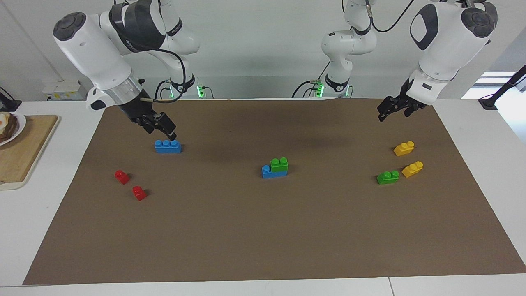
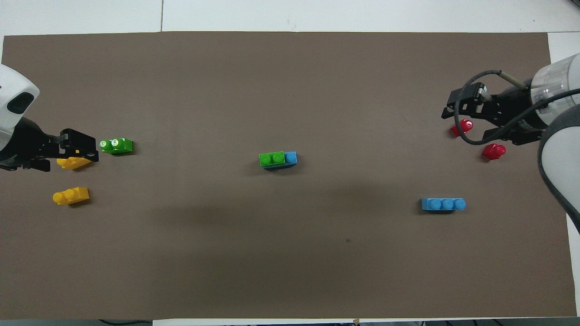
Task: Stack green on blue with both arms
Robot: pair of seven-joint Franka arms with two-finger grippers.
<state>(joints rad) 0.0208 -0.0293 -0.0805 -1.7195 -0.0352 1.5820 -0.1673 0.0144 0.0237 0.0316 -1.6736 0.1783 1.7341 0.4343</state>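
Observation:
At the mat's centre, a green brick (image 1: 279, 164) sits stacked on one end of a blue brick (image 1: 269, 172), leaving one blue stud bare. A second blue brick (image 1: 167, 146) lies alone toward the right arm's end. A second green brick (image 1: 388, 177) lies toward the left arm's end. My right gripper (image 1: 165, 126) hangs open and empty in the air, by the two red bricks. Raised over the mat, my left gripper (image 1: 390, 111) is open and empty by the yellow bricks and the loose green brick (image 2: 116, 145).
Two yellow bricks (image 1: 404, 148) (image 1: 412, 169) lie close to the loose green one. Two small red bricks (image 1: 122, 176) (image 1: 139, 193) lie farther from the robots than the loose blue brick. A wooden board (image 1: 24, 152) with a plate rests off the brown mat (image 1: 263, 238).

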